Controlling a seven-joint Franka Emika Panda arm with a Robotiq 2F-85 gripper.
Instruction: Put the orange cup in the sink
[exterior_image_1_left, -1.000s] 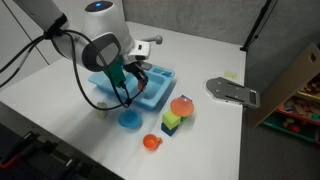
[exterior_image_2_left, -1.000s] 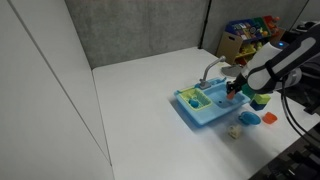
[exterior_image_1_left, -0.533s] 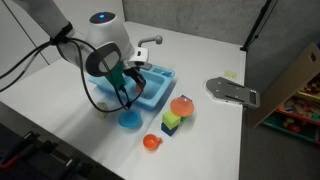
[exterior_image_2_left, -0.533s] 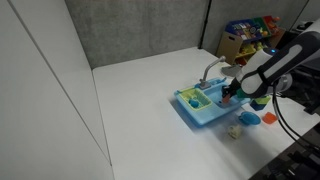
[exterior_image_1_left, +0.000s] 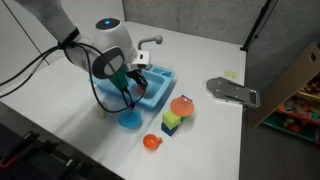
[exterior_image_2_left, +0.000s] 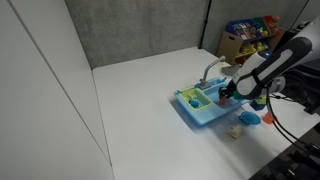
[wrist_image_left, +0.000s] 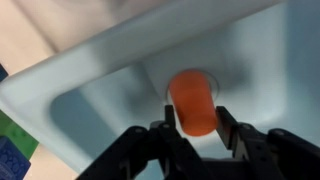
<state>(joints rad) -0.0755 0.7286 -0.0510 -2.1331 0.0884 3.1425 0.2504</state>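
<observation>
**A:** What is the gripper holding?

**B:** Nothing now; it is letting go of the cup, small and plain orange. In the wrist view the gripper is about half open around it. Its dark fingers stand loosely by the cup, one on each side.

**A:** And where is the cup?

**B:** Within the outline of the sink, near the middle of the pale blue basin. I cannot tell whether its base touches the basin floor.

**A:** Where does the sink stand on the worktop?

**B:** In an exterior view the sink sits around mid-worktop, nearer the edge where the arm comes in. Its grey faucet rises on the side toward the far edge. The arm bends down over the sink, and the gripper reaches into the basin. From the opposite angle, the sink lies toward the front corner on the right of that picture. There the gripper comes in at the end away from a green item in the side section.

**A:** What else is on the worktop?

**B:** A round blue plate lies just beside the sink, toward the front edge. An orange-red cup with a handle sits closer to that edge, apart from the plate. Near them is a short stack of green and blue blocks with a salmon round piece on top. A flat grey object lies well apart from the sink, by the edge on the right of that picture.
</observation>
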